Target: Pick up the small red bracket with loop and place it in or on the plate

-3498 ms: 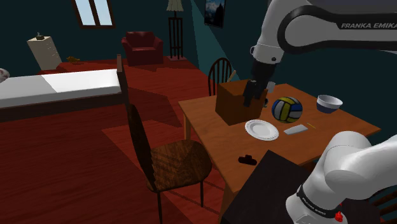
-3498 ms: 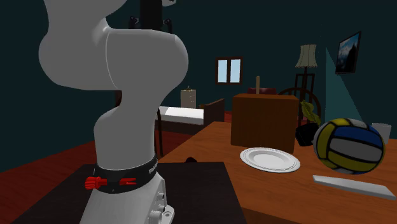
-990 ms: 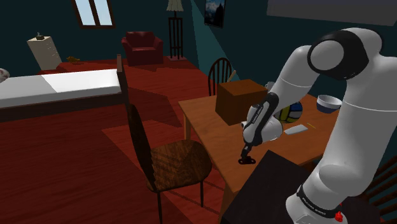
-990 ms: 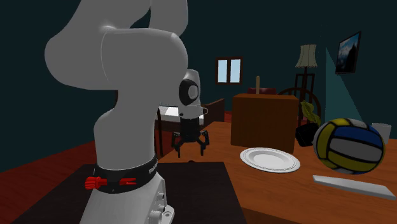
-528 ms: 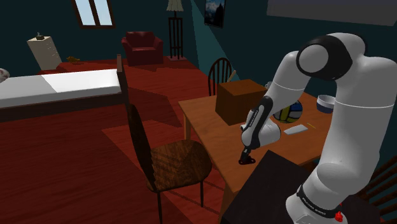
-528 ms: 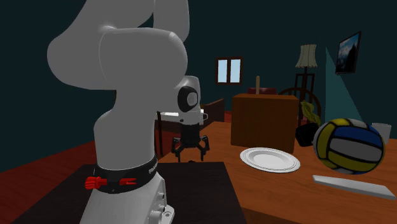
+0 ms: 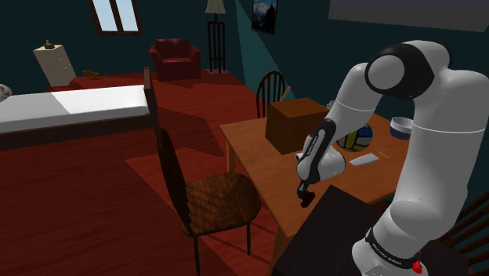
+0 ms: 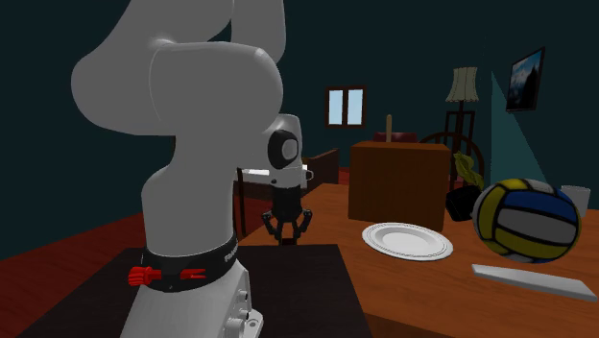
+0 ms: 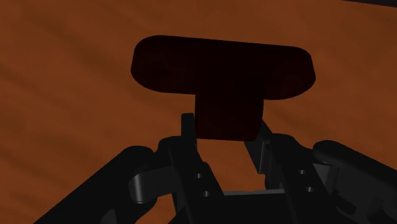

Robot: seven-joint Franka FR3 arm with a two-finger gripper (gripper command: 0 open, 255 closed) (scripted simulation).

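The small bracket (image 9: 222, 70) looks dark red and T-shaped, and it lies on the wooden table (image 9: 76, 76). My gripper (image 9: 222, 132) is shut on its stem, with a black finger (image 9: 186, 127) pressed against each side. In the shoulder view the gripper (image 7: 304, 199) points down at the table's near edge, close to the stand, and covers the bracket. The white plate (image 8: 407, 240) sits empty further along the table, to the second exterior view's right of the gripper (image 8: 288, 236).
A brown box (image 7: 291, 124) stands behind the arm. A blue, yellow and white ball (image 8: 528, 219) and a flat grey item (image 8: 533, 279) lie past the plate, and a white bowl (image 7: 404, 125) sits at the far corner. A wooden chair (image 7: 210, 197) is by the table's side, and the dark stand (image 7: 333, 235) is below the gripper.
The fingers stood apart over the bracket half a second ago and have now come together on its stem. The arm has held its place.
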